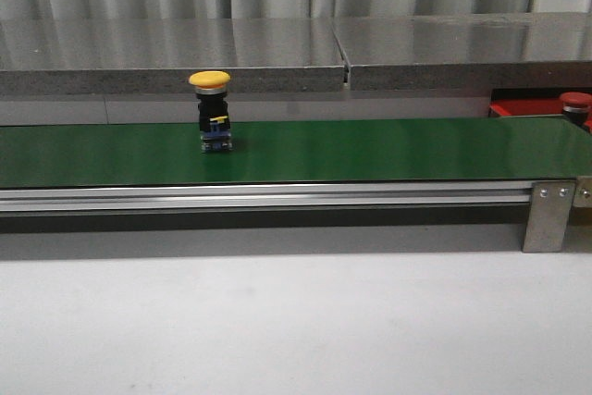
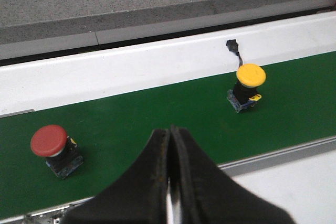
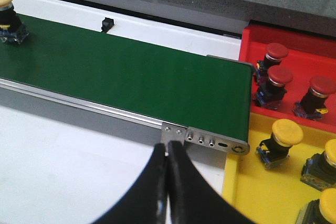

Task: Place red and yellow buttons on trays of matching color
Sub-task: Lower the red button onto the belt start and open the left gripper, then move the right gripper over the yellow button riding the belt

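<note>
The belt (image 1: 370,150) carries a yellow button (image 1: 211,110) upright; yellow tray (image 3: 262,192) sits past its end. Both the left claw (image 2: 171,145) and right claw (image 3: 167,161) are pinched empty: open wide, grip below the cap.

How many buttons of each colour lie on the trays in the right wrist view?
Red buttons on red tray: 3
Yellow buttons on yellow tray: 3
Total: 6
</note>
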`<state>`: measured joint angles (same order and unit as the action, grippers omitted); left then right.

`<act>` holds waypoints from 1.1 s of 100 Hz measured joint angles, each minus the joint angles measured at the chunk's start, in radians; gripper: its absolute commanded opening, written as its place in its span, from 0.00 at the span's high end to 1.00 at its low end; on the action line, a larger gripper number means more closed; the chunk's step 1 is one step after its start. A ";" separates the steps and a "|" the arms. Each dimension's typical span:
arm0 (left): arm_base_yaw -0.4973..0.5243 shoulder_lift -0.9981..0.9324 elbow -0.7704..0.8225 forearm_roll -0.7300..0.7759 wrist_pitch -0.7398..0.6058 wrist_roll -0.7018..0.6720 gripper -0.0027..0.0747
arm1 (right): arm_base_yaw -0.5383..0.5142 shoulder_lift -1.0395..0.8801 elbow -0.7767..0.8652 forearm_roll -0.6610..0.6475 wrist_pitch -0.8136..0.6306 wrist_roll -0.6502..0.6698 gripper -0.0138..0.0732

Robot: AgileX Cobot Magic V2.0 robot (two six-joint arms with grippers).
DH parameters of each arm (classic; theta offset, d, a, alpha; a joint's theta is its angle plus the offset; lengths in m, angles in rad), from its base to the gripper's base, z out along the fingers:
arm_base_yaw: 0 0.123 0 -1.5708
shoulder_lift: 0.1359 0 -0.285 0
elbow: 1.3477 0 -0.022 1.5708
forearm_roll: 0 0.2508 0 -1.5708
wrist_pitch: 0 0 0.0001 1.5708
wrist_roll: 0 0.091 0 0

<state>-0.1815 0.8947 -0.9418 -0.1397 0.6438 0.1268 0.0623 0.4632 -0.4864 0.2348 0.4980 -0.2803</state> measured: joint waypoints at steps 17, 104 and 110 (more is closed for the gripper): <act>0.000 -0.163 0.131 -0.026 -0.014 0.000 0.99 | 0.000 0.000 0.000 0.000 0.000 0.000 0.91; 0.000 -0.502 0.340 -0.028 -0.016 0.000 0.99 | 0.035 0.294 -0.245 0.015 0.105 0.000 0.89; 0.000 -0.502 0.340 -0.028 -0.016 0.000 0.99 | 0.050 0.358 -0.292 0.015 0.118 0.000 0.86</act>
<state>-0.1815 0.3925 -0.6022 -0.1674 0.6278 0.1268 0.1125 0.8211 -0.7781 0.2496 0.6163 -0.2803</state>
